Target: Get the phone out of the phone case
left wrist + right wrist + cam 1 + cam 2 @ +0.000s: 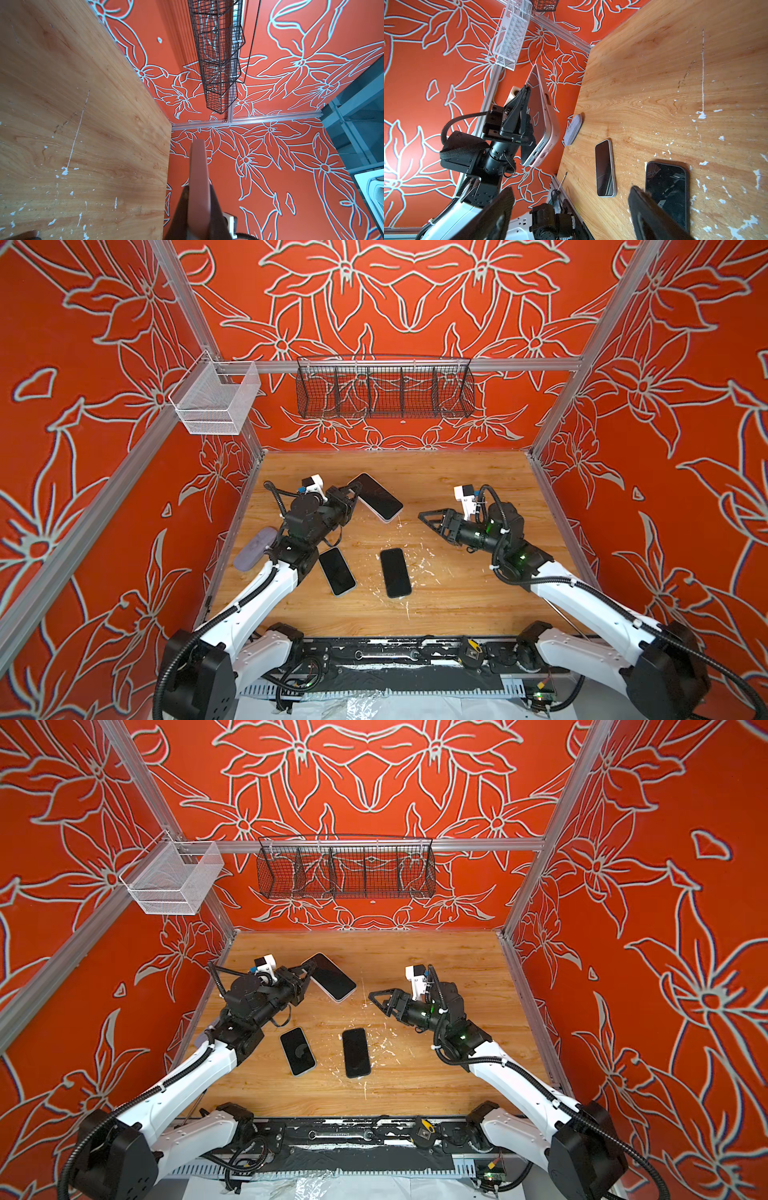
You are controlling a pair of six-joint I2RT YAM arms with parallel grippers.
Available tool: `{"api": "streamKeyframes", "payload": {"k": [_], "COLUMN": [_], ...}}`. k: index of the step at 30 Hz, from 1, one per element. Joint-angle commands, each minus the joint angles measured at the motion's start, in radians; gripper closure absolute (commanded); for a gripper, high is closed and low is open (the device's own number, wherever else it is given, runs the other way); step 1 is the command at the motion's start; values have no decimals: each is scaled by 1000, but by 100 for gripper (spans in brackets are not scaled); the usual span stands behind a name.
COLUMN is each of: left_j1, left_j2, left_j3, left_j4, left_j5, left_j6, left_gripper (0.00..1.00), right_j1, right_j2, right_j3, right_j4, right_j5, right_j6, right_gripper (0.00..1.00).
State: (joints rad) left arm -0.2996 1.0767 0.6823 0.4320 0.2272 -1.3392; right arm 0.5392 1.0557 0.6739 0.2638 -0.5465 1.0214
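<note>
**Hazards, near to far.**

(a) Near centre, a light-edged phone and a black phone lie flat on the table, apart from each other. I judge that anything I drop or swing low could strike them.

(b) At the left table edge rests a lilac item, apparently an empty case, with neither gripper near it.

(c) Farther off, left of centre, the cased phone is held off the table, tilted, with its screen facing up in both top views. Its pink case is seated around it as far as I can tell. I pinch it at one long edge only, so most of it overhangs. A pull from the right arm would lever it about that pinch, and it could twist free and fall. The pinch also spans screen and case back together, so the case may refuse to peel there.

**Grippers.**

- **Right gripper**: right of centre and well apart from the cased phone. Its jaws are wide, holding and touching nothing.
- **Left gripper**: farther and to the left, clamped tight across the cased phone. One finger is on the glass; the other is behind, hidden from me.
</note>
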Motion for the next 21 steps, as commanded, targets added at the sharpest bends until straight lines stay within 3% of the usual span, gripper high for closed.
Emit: {"api": "streamKeyframes", "payload": {"k": [1,21], "left_j1": [8,7], "left_j2": [13,61], "left_j3": [-1,0], "left_j4": [135,200], "left_j5": [28,70], "left_j6": [-51,-90], "left_gripper": [100,100], "right_j1": [8,90], "right_j2": [6,197], "right_j3": [-10,59], "right_j4": [51,238], "right_j5": [3,-36], "right_j6": [20,23], "right_gripper": [12,15]}}
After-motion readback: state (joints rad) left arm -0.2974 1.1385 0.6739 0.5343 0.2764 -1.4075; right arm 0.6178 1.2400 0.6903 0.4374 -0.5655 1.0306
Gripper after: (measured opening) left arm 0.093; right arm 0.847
